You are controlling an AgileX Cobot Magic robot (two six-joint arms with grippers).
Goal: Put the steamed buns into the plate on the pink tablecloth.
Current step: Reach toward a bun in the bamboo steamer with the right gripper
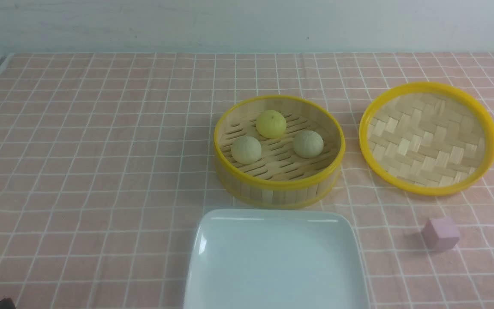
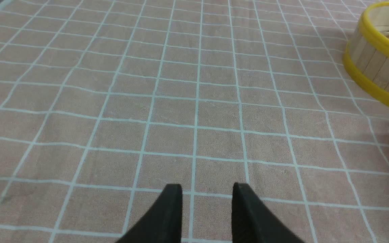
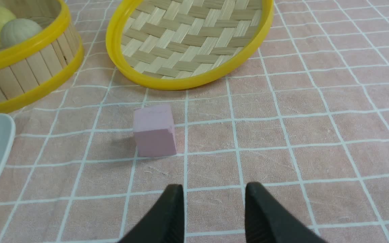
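Three steamed buns lie in a round yellow-rimmed bamboo steamer basket (image 1: 279,189): a yellow bun (image 1: 271,124) at the back, a beige bun (image 1: 246,149) at the left and a beige bun (image 1: 308,144) at the right. The white square plate (image 1: 275,262) lies empty on the pink tablecloth (image 1: 84,163), just in front of the basket. My left gripper (image 2: 207,192) is open and empty over bare cloth, left of the basket (image 2: 380,64). My right gripper (image 3: 214,190) is open and empty, near a pink cube (image 3: 154,130).
The woven bamboo lid (image 1: 428,137) lies upside down right of the basket. The small pink cube (image 1: 440,233) sits in front of the lid, right of the plate. The table edge runs along the far left. A white wall stands behind.
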